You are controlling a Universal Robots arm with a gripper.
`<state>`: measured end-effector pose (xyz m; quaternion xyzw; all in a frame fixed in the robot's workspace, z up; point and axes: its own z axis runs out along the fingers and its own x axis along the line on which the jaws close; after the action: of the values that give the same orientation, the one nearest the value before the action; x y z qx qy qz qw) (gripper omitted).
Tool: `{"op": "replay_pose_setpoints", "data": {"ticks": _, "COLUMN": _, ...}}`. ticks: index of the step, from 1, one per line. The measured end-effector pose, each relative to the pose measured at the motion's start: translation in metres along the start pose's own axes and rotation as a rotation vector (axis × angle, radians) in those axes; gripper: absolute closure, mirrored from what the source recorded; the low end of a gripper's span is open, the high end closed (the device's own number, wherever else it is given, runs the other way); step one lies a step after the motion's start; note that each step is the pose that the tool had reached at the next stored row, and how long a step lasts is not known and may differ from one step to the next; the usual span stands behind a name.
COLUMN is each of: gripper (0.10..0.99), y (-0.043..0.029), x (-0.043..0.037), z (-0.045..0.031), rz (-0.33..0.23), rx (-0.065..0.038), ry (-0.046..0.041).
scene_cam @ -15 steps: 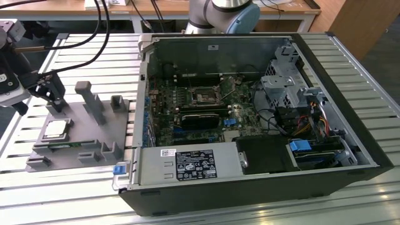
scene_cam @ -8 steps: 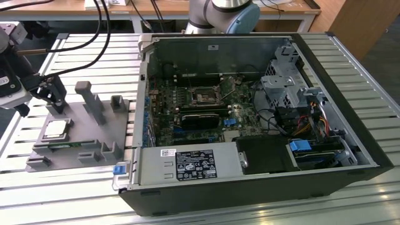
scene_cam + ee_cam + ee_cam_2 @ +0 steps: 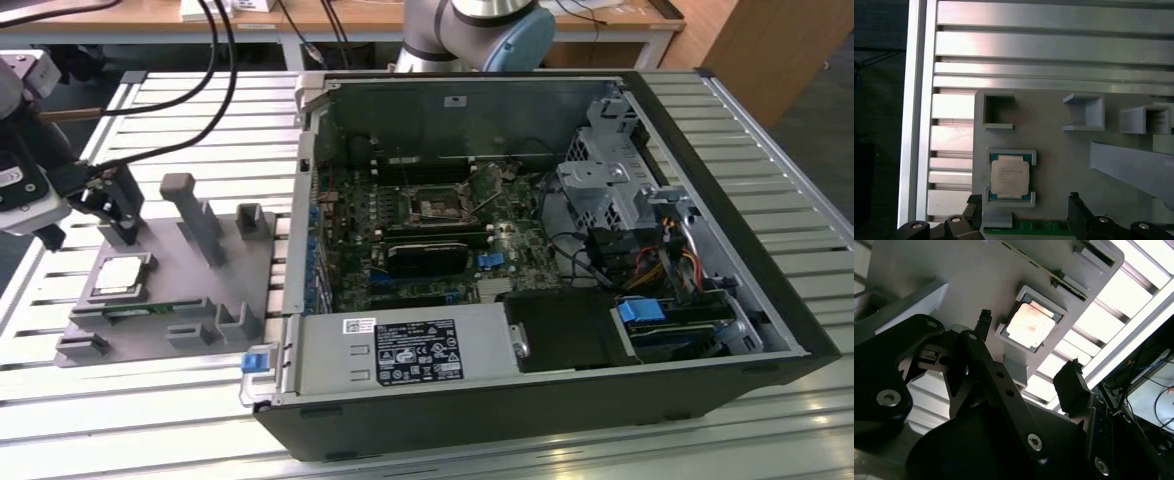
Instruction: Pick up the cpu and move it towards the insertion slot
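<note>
Cpu: lying flat, silver-grey top up, in a square cradle on a grey holder; being held at its corners by raised lips, with a green edge peeking out around the metal top in the first wrist view. Showing as a pale square in the second wrist view, and sitting near the exterior view's left edge.

Gripper: hanging above the cpu, black fingers spreading wide to either side of it, gripping nothing and touching nothing. Reaching down over the holder in the exterior view, and framing the chip in the second wrist view.

Green memory stick: lying on edge in a groove just beside the cpu's cradle.

Holder: resting on a slatted metal desk, carrying several upright grey posts.

Open computer case: lying on its side, to the exterior view's right of the holder, exposing the motherboard.

Insertion slot: sitting near the middle of that board, dark centre inside a silver frame, well apart from the cpu.
</note>
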<state>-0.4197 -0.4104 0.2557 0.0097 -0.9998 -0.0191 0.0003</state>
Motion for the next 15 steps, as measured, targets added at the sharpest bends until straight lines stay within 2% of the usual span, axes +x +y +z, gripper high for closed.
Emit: {"op": "replay_pose_setpoints", "data": {"ticks": 15, "gripper": 0.310, "y": -0.0004, "x": 0.0000, "z": 0.0110, "rz": 0.000, "rx": 0.000, "ry": 0.0001}}
